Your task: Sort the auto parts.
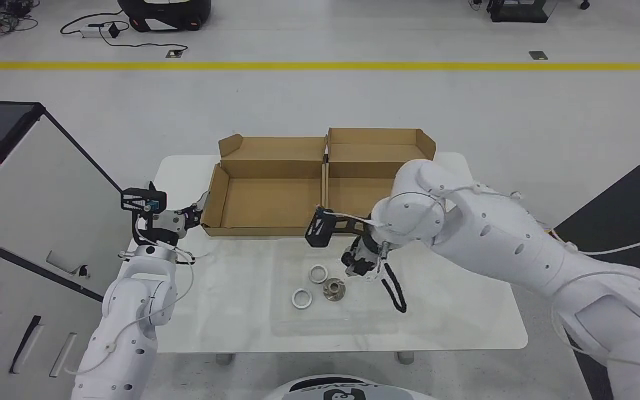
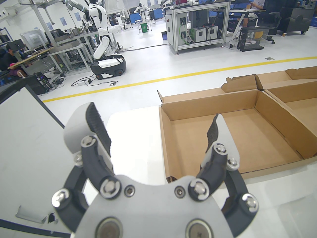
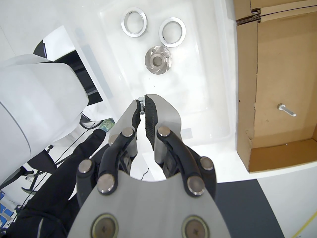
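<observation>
My right gripper (image 3: 142, 100) is clamped on a small threaded bolt (image 3: 141, 104), pinched at the very tips of the ribbed pads, and it hangs above a shallow white tray (image 3: 218, 75) on the table (image 1: 450, 310). In the tray, just beyond the held bolt, lies a flanged metal hub (image 3: 157, 60), and past it two flat metal rings (image 3: 172, 32) (image 3: 134, 21) side by side, none touching another. Beside the tray sit two open cardboard boxes, edge to edge. The right-hand box (image 3: 279, 75) holds a second bolt (image 3: 286, 110) lying flat on its floor. My left gripper (image 2: 153, 115) has its fingers spread wide apart with nothing between them, and it hovers over the table just outside the near corner of the left-hand box (image 2: 235, 134), well apart from the tray.
</observation>
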